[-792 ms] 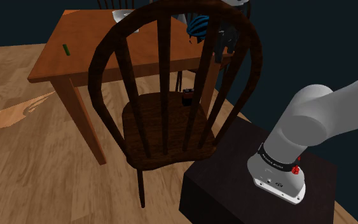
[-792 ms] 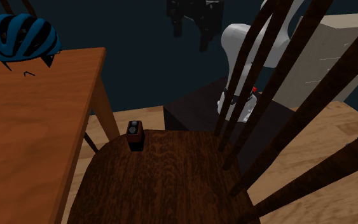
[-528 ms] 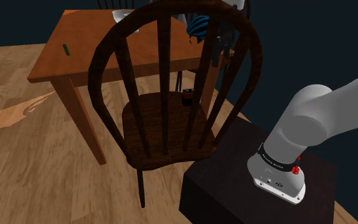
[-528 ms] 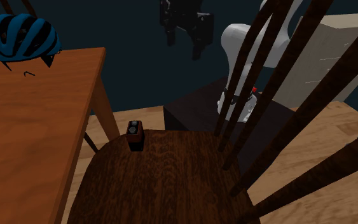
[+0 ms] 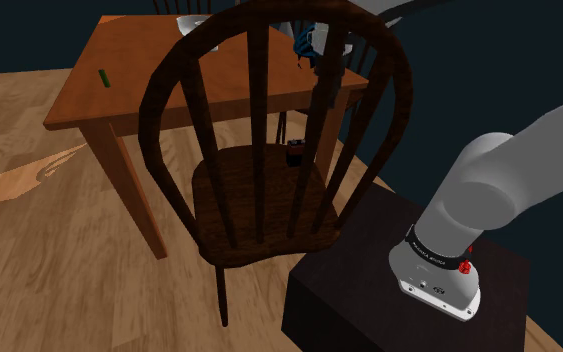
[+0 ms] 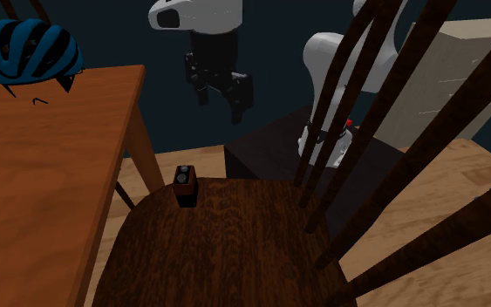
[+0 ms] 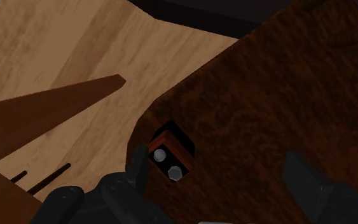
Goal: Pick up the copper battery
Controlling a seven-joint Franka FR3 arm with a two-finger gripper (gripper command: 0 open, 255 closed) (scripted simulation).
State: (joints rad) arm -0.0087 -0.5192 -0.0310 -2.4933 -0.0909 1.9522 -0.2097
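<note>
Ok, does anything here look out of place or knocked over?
Only the battery: it stands upright on the dark wooden chair seat, right at its front edge, which is an odd and slightly precarious spot. Nothing looks spilled, tipped or damaged.

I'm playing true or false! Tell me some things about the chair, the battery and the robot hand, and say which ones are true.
1. The battery stands on the wooden chair seat. True.
2. The gripper is holding the battery. False: it hangs open above it, not touching.
3. A blue helmet lies on the table. True.
4. The battery lies on its side. False: it stands upright, terminals up.
</note>
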